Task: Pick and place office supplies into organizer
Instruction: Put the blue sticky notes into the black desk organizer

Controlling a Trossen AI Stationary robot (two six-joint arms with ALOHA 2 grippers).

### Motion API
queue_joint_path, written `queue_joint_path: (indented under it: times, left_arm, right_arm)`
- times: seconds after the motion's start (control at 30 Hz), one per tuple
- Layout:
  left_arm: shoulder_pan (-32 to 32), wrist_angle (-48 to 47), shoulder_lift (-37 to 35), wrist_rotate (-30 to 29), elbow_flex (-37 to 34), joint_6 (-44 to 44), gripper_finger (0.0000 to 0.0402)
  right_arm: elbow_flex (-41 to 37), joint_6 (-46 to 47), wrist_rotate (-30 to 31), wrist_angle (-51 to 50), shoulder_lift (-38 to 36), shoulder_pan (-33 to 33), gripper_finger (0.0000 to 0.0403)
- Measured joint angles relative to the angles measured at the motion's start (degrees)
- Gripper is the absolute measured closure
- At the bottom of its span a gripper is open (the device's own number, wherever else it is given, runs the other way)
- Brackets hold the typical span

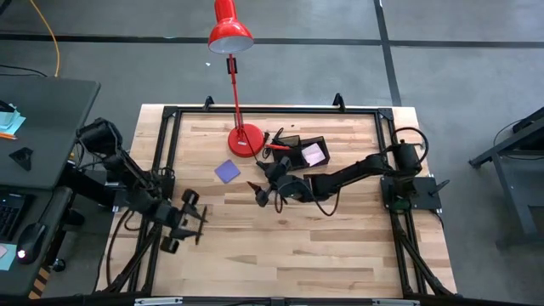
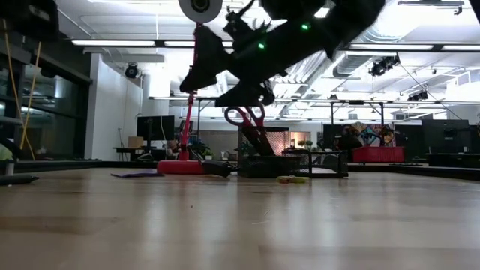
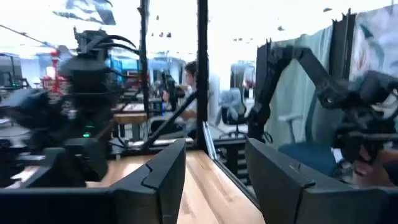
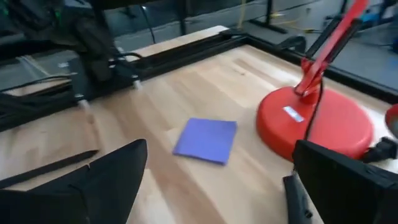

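Wooden table: right hand open near purple-blue pad; left hand empty.

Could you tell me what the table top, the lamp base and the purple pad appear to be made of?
Table top: light wood planks, judging by the visible grain and seams, with a smooth, slightly glossy finish. Lamp base: glossy red, probably painted metal or plastic; the soft highlights leave it open. Purple pad: matte and flat, most likely paper, with thin square edges and no shine.
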Motion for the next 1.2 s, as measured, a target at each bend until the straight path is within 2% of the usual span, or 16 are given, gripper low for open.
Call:
queue_joint_path:
  times: [0.1, 0.2, 0.37, 0.43, 0.5, 0.57, 0.63, 0.73, 0.77, 0.83, 0.93, 0.97, 1.03, 1.2]
  left_arm:
    - [0.2, -3.4, -1.8, -7.6, -0.1, -0.6, 0.0243]
    - [1.0, -8.1, -2.1, -13.2, 0.5, -1.9, 0.0243]
    - [3.6, -11.7, -2.0, -15.1, 0.4, -7.0, 0.0243]
    - [4.6, -13.2, -1.9, -14.4, 0.4, -8.1, 0.0243]
    - [5.5, -14.6, -1.9, -14.1, 0.4, -8.8, 0.0243]
    - [6.5, -15.6, -2.0, -13.5, 0.3, -10.7, 0.0243]
    - [7.5, -16.7, -1.9, -13.2, 0.3, -11.0, 0.0243]
    - [9.4, -17.2, -2.0, -11.3, 0.3, -5.9, 0.0243]
    - [10.1, -17.4, -2.1, -11.3, 0.3, -4.5, 0.0243]
    - [12.0, -19.1, -2.7, -12.9, 0.3, -4.1, 0.0243]
    - [15.8, -23.6, -3.9, -13.8, 0.3, -9.1, 0.0243]
    - [17.0, -25.2, -4.4, -12.8, 0.3, -10.2, 0.0243]
    - [19.7, -28.8, -5.3, -7.2, 0.3, -11.0, 0.0243]
    - [27.8, -36.9, -7.4, 13.7, 1.7, -13.8, 0.0243]
  right_arm:
    - [3.5, -1.3, 3.9, -8.6, 0.8, 0.0, 0.0013]
    - [5.7, -2.2, 4.9, -13.7, 0.9, 0.3, 0.0013]
    - [6.3, -8.4, 4.8, -16.3, 0.4, 3.3, 0.0013]
    - [6.3, -4.6, 6.0, -20.8, 0.1, 4.4, 0.0013]
    - [5.2, -3.1, 5.7, -20.6, 0.0, 5.5, 0.0013]
    - [2.4, -4.1, 0.7, -14.3, 0.0, 6.5, 0.0013]
    - [-1.3, -5.9, -9.7, -4.0, 0.0, 7.1, 0.0013]
    - [-7.8, -8.2, -24.4, 10.1, 0.0, 6.8, 0.0013]
    - [-9.9, -10.0, -26.7, 13.0, 0.0, 6.6, 0.0013]
    - [-13.6, -10.0, -26.9, 17.6, -0.3, 6.3, 0.0013]
    - [-18.2, -5.8, -27.2, 22.2, -2.4, 5.9, 0.0013]
    - [-19.8, -5.9, -29.2, 24.4, -2.8, 6.0, 0.0013]
    - [-23.5, -6.2, -34.3, 29.7, -3.7, 6.3, 0.0013]
    - [-32.1, -6.2, -43.6, 44.9, -5.8, 6.6, 0.0013]
